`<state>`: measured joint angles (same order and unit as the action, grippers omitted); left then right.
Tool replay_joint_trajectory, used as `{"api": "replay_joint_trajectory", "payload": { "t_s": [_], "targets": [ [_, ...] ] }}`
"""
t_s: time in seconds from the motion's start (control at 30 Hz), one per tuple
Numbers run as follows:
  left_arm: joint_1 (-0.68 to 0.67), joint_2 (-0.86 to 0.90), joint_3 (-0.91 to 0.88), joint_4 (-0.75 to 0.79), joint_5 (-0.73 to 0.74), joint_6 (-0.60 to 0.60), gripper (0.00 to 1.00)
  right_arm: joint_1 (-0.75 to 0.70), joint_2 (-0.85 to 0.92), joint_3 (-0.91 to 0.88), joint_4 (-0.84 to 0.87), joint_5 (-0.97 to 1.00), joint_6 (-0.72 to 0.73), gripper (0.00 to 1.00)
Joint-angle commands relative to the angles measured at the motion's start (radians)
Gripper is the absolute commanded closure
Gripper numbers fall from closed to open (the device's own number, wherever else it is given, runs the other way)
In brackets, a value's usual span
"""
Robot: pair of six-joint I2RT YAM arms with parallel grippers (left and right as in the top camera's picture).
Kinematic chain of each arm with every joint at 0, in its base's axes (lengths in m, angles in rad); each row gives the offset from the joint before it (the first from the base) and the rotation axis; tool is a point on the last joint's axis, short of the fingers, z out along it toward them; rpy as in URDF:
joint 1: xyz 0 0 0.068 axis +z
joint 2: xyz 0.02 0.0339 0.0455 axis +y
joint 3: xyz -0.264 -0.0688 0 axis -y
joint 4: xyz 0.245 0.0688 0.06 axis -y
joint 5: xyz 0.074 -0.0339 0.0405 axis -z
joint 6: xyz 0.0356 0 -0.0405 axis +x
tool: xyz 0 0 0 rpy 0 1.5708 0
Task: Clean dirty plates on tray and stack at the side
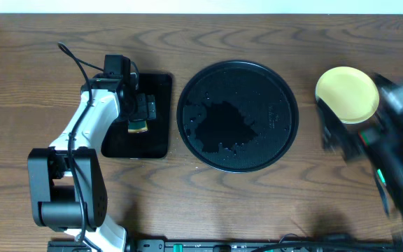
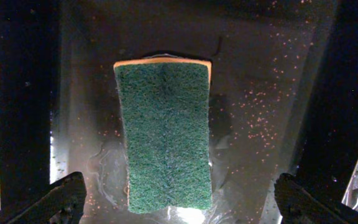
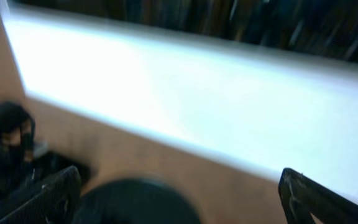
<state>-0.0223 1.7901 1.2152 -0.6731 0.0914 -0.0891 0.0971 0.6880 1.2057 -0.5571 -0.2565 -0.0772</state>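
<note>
Wet round black tray (image 1: 257,91) mid-table; pale yellow plate (image 1: 347,93) right of it.

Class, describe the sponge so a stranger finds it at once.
Find the round black tray mid-table. Left of it lies a smaller rectangular black tray. The sponge rests on that, green scouring face up over an orange layer: the only coloured thing there.

I see a matt, brown wood-grain table (image 1: 257,203). The round tray (image 1: 275,87) is glossy black and beaded with droplets. The sponge (image 2: 165,134) shows a rough green fibrous face over orange foam, on a wet, shiny black rectangular tray (image 2: 260,74). The pale yellow plate (image 1: 347,93) looks smooth.
</note>
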Motion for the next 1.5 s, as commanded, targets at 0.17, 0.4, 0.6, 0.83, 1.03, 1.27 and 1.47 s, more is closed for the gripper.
{"api": "replay_joint_trajectory", "payload": {
  "t_s": [0.17,0.4,0.6,0.83,1.03,1.27,1.47],
  "targets": [
    [0.000,0.003,-0.003,-0.002,-0.005,0.005,0.04,-0.008,-0.417,-0.373,0.266,0.077,-0.018,0.01],
    [0.000,0.003,-0.003,-0.002,-0.005,0.005,0.04,-0.045,-0.558,-0.803,0.685,0.076,0.002,0.01],
    [0.000,0.003,-0.003,-0.002,-0.005,0.006,0.04,-0.045,-0.621,-1.036,0.816,0.098,0.034,0.01],
    [0.000,0.003,-0.003,-0.002,-0.005,0.006,0.04,-0.047,-0.683,-1.191,0.815,0.175,0.056,0.01],
    [0.000,0.003,-0.003,-0.002,-0.005,0.005,0.04,-0.046,-0.683,-1.201,0.634,0.176,0.062,0.01],
    [0.000,0.003,-0.003,-0.002,-0.005,0.006,0.04,-0.046,-0.681,-1.200,0.485,0.181,0.062,0.01],
    [0.000,0.003,-0.003,-0.002,-0.005,0.006,0.04,-0.046,-0.681,-1.200,0.489,0.181,0.061,0.01]
  ]
}}
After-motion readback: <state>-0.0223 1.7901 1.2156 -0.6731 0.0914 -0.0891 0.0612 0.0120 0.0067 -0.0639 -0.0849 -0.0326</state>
